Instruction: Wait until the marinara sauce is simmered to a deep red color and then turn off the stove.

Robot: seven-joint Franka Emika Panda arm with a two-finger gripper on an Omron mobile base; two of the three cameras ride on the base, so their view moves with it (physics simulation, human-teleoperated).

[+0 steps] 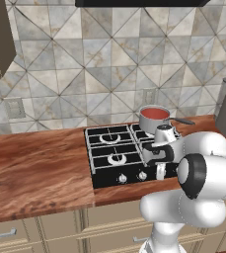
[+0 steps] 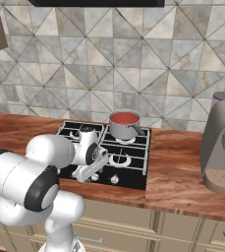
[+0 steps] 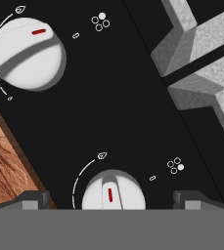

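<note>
A reddish wood bench (image 1: 35, 163) carries the black stove (image 1: 104, 163) set into it, and a grey coffee machine (image 2: 222, 147) at its right.

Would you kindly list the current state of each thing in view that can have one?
marinara sauce: red, filling the saucepan on a rear burner.
stove: no flame visible.
near knob: between the fingertips, untouched, red mark pointing along the pincer.
far knob: turned to a different angle.
pincer: open.

Even, soft light fills the room, bright and without glare. The stove (image 1: 115, 153) casts almost no shadow on the tabletop (image 1: 35, 163) beside it. Everything is crisp, undistorted; only the grates above the knobs look grainy up close.
</note>
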